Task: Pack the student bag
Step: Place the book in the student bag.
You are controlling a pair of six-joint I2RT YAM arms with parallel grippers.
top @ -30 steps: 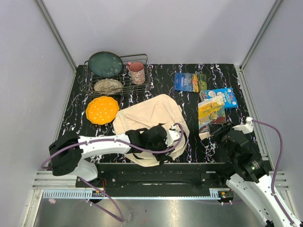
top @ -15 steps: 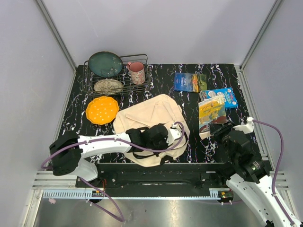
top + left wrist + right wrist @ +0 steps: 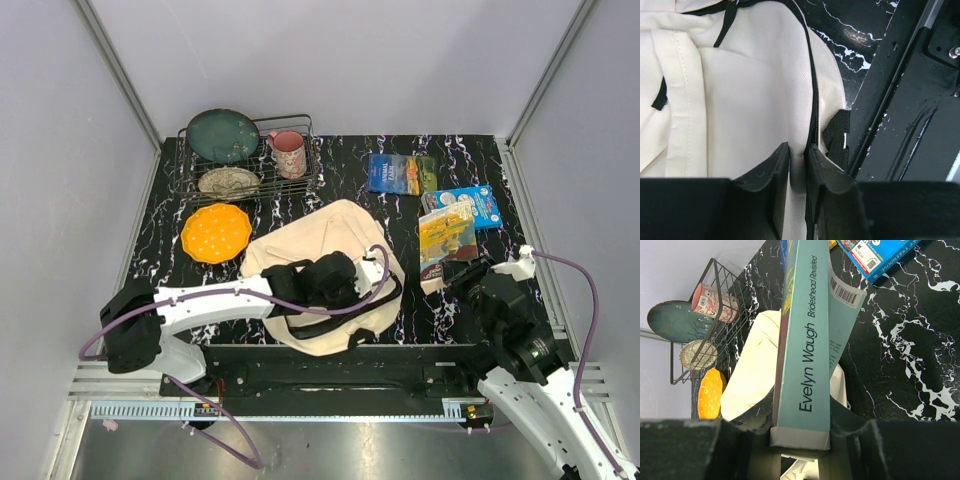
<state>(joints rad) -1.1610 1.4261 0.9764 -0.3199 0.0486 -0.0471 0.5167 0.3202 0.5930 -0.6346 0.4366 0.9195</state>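
The cream student bag [image 3: 320, 235] lies in the middle of the table, and its black zipper edge runs up the left wrist view [image 3: 740, 100]. My left gripper [image 3: 362, 288] sits over the bag's near right edge. Its jaws [image 3: 797, 150] pinch a fold of bag fabric beside the zipper. My right gripper [image 3: 458, 277] is shut on a teal-spined paperback book [image 3: 807, 340], held just right of the bag. The book's yellow cover [image 3: 445, 235] faces up. The jaws [image 3: 800, 425] grip the foot of the spine.
A wire dish rack [image 3: 300, 185] at the back left holds a teal plate [image 3: 222, 135], a pink mug [image 3: 289, 153] and a patterned dish [image 3: 229, 181]. An orange plate [image 3: 215, 232] lies in front of it. A blue book [image 3: 400, 173] and another blue book [image 3: 470, 205] lie back right.
My left gripper has closed on the bag's edge and lifted it a little, so the bag's near right side bulges outward. The right arm and book have not moved.
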